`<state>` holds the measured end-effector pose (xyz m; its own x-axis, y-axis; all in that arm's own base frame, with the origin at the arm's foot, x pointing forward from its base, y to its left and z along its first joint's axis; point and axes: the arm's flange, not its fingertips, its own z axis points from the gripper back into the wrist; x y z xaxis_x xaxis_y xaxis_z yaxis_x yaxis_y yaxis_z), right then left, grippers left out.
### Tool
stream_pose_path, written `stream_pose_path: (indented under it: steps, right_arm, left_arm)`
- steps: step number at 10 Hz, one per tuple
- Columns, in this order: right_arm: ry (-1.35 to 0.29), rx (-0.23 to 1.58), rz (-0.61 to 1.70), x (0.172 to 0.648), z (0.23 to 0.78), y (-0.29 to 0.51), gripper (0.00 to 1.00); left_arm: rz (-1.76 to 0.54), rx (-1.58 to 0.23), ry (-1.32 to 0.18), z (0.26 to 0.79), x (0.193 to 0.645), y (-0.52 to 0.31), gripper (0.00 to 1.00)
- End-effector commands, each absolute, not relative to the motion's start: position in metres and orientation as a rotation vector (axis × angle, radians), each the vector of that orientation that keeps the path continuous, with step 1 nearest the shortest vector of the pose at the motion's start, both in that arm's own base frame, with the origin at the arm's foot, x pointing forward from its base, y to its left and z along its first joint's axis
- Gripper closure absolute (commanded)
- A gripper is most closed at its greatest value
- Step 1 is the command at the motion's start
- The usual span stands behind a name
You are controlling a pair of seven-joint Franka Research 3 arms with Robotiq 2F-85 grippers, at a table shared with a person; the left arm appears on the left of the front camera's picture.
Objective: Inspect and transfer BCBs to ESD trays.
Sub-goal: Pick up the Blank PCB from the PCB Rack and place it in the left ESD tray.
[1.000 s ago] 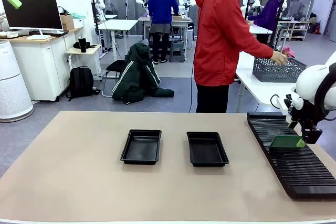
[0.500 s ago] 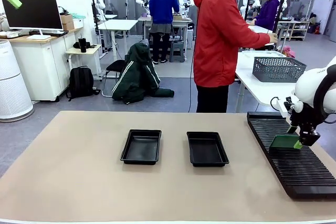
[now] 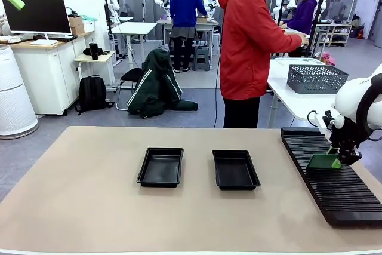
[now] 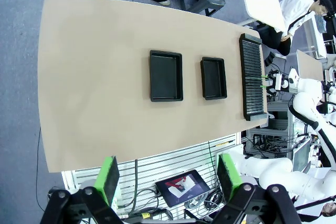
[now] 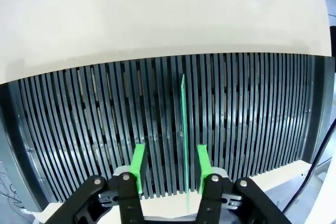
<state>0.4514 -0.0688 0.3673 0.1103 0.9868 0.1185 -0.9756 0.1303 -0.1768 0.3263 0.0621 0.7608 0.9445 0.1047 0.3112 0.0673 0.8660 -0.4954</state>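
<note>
At the right edge of the front view: closing the right gripper [image 3: 339,160] around a green board [image 3: 321,162] in the black rack [image 3: 334,201], narrower than a second ago. Nothing yet in the left tray [image 3: 160,168] or right tray [image 3: 235,171]. Left wrist view, bottom: left gripper [image 4: 167,166] spread wide, empty. Right wrist view, middle: board between the pads [image 5: 137,163], gaps both sides, not pinched yet. Means lifting out next, probably.

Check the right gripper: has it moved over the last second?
Yes, slightly. In the front view the right gripper has edged down against the black rack, closer over the end of the upright BCB.
</note>
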Motion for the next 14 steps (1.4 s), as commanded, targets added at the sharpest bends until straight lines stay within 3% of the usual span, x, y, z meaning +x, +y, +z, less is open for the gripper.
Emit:
stream_pose_path:
  steps: [1,10,14]
  right_arm:
    - [-0.259,-0.065,1.449,0.4558,0.3631,-0.0735,0.56]
    - [-0.215,-0.064,1.435,0.4623,0.3651,-0.0738,1.0]
    - [-0.218,-0.05,1.411,0.4634,0.3679,-0.074,1.0]
  left_arm:
    - [0.02,-0.526,-0.338,0.7598,0.3251,0.0623,0.0]
    - [0.02,-0.526,-0.338,0.7598,0.3251,0.0623,0.0]
    - [0.02,-0.526,-0.338,0.7598,0.3251,0.0623,0.0]
